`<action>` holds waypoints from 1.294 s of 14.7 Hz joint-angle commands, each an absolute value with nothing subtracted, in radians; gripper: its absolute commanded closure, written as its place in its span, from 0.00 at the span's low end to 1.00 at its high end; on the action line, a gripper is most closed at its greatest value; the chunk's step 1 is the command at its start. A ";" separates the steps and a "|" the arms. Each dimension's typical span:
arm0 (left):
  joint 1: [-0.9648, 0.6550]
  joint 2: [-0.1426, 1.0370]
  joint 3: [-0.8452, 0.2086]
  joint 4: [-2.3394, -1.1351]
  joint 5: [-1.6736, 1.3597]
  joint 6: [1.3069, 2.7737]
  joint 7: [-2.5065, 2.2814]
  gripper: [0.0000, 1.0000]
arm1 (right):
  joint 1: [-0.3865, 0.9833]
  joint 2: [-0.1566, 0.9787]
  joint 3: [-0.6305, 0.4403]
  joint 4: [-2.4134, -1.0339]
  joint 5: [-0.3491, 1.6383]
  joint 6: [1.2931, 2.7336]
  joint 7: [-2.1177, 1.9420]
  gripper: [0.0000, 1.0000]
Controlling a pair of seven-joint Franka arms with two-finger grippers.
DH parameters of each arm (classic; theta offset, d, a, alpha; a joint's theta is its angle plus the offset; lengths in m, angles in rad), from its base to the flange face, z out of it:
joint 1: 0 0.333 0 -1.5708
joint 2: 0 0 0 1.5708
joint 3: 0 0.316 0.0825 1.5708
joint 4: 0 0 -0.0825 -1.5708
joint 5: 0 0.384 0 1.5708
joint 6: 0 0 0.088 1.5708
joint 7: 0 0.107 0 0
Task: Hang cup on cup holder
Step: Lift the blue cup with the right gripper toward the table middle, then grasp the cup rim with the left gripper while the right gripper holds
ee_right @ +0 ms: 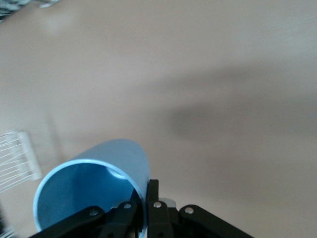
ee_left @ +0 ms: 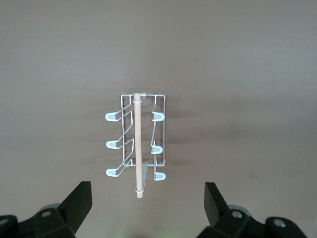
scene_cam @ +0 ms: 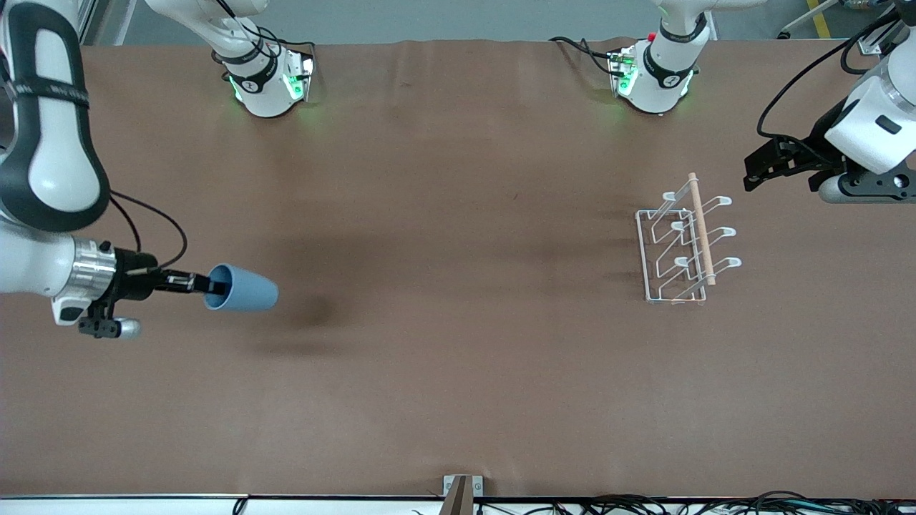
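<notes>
Holding the cup (scene_cam: 242,289) in the right gripper (scene_cam: 212,285), I have it up in the air over the table (scene_cam: 458,400) toward the right arm's end, its shadow on the cloth below. The fingers are pinched on the cup's rim wall, one inside the mouth and one outside, as the right wrist view shows plainly (ee_right: 143,208). The cup lies on its side in that grip, mouth toward the wrist, closed bottom pointing along the table toward the left arm's end.

That is the direction that matters: the cup holder (scene_cam: 680,250) stands well apart from the cup, toward the left arm's end of the table, so I judge the carry must run about half the table's length. The rack's wooden rod (scene_cam: 701,229) runs from the robots' edge toward the front camera's edge, crosswise to that line of travel, with looped prongs slanting out on both sides.

My left gripper (ee_left: 148,201) waits above the table close by the rack, jaws spread wide and empty, looking down on it.

The cup is light blue, smooth, handleless, slightly tapered, and small against the white wire rack.
</notes>
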State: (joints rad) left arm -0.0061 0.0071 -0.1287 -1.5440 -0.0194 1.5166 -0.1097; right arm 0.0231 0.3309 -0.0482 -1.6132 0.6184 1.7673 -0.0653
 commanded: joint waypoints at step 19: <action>-0.544 0.232 -0.310 -1.312 -0.054 1.931 0.078 0.01 | 0.336 0.241 -0.054 -1.741 1.338 1.841 -0.063 1.00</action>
